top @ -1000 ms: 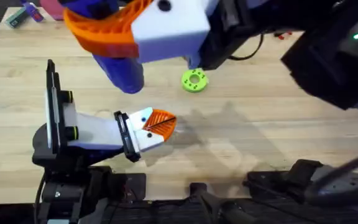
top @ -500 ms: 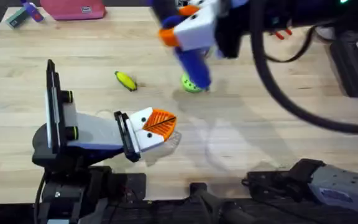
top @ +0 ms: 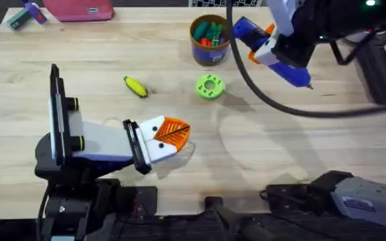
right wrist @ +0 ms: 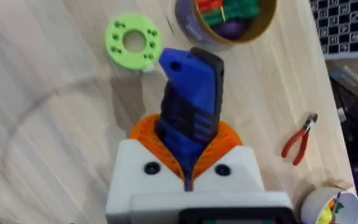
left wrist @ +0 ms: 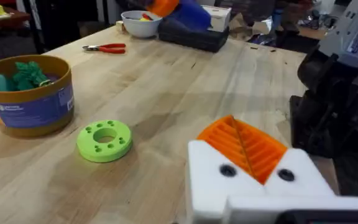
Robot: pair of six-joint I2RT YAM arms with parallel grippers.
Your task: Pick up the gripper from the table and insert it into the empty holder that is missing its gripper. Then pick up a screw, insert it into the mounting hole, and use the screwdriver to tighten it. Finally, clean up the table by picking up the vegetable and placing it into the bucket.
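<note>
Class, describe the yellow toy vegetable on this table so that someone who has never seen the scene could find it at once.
Start at the blue bucket with the yellow-orange rim at the table's far edge. Nearer the arms' bases sits a flat green disc; to its left, apart from it, lies the vegetable. Unlike the round disc, it is a small yellow oblong lying bare on the wood.

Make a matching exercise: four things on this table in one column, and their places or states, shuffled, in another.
Things:
1. screwdriver
2. vegetable
3. bucket
4. green disc

Places or states:
A. lying on bare wood, far from the right gripper
B. holds green and orange toys
C. held in the right gripper
D. flat on the table beside the bucket

Pairs: 1-C, 2-A, 3-B, 4-D
</note>
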